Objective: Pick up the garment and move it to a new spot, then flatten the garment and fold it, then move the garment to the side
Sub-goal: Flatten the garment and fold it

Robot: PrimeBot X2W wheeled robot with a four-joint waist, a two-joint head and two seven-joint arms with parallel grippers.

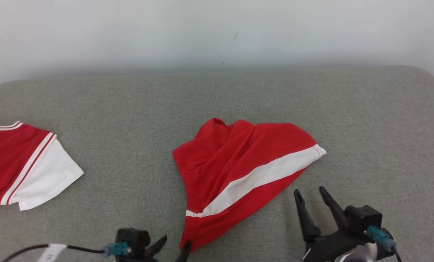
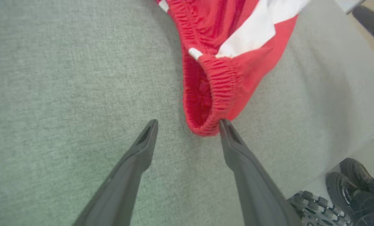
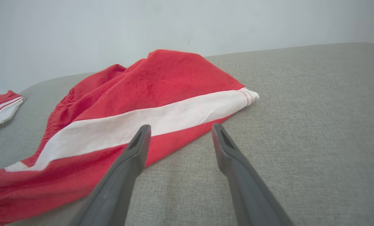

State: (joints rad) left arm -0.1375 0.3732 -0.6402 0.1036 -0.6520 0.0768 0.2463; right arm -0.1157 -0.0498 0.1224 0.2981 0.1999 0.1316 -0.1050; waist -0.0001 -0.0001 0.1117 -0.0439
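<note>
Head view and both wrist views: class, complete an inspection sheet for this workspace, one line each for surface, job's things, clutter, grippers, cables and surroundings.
Surface: grey woven cushion top, flat.
Job's things: red shorts with a white stripe, crumpled, mid-surface; red jersey with a white sleeve, lying at the surface's left edge.
Clutter: nothing seen.
Grippers: left gripper open, one fingertip at the shorts' elastic waistband; right gripper open, beside the shorts, holding nothing.
Cables: dark cable with a white tag runs to the left gripper; teal plug on the right wrist.
Surroundings: pale wall behind; a person's dark shoes and a treaded wheel below the surface's edge.
</note>
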